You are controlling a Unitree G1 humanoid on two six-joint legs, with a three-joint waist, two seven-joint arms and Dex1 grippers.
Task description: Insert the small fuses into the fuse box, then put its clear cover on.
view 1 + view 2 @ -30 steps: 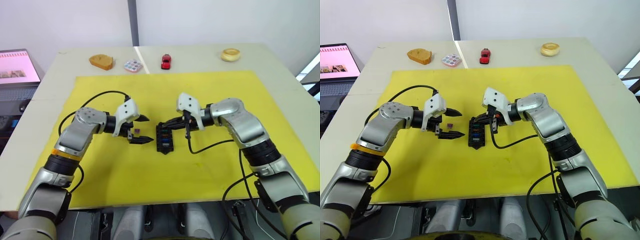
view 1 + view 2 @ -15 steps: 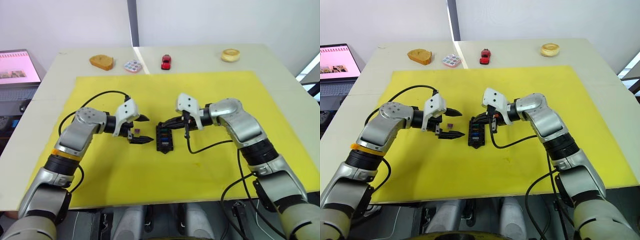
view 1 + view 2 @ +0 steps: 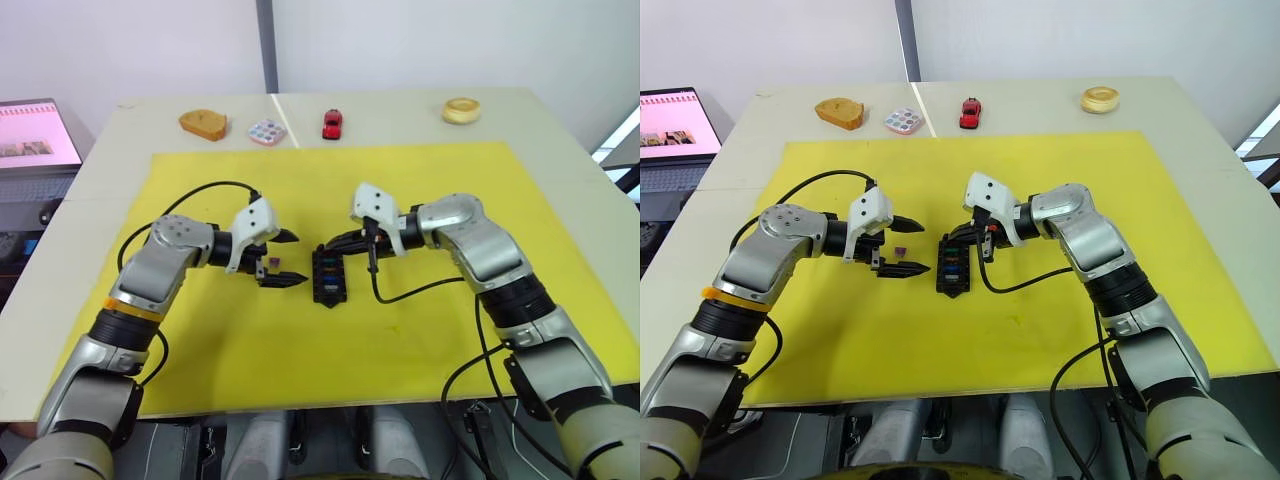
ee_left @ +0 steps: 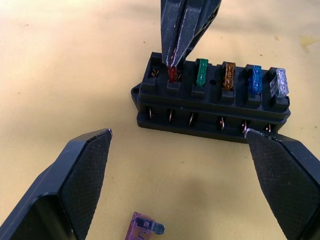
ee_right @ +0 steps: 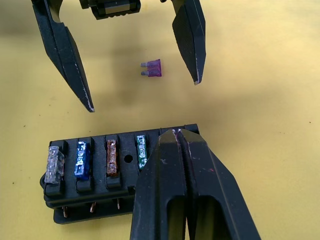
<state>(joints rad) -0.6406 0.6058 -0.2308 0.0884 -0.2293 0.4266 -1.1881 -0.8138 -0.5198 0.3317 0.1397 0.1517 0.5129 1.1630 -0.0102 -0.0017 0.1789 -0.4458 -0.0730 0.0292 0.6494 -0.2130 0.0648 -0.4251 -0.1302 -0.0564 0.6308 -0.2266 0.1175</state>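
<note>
The fuse box (image 4: 212,107) sat on the yellow mat (image 3: 400,330) at mid-counter, between my two arms. I saw four fuses seated in its top row: green (image 4: 202,72), amber (image 4: 229,76), blue (image 4: 255,80) and clear grey (image 4: 279,83). My right end effector (image 4: 176,59) was pinched closed on the red fuse (image 4: 172,75) at the second slot from the end. My left end effector (image 3: 284,260) hovered with fingers spread wide, the purple fuse (image 5: 152,68) lying flat on the mat between them, untouched.
</note>
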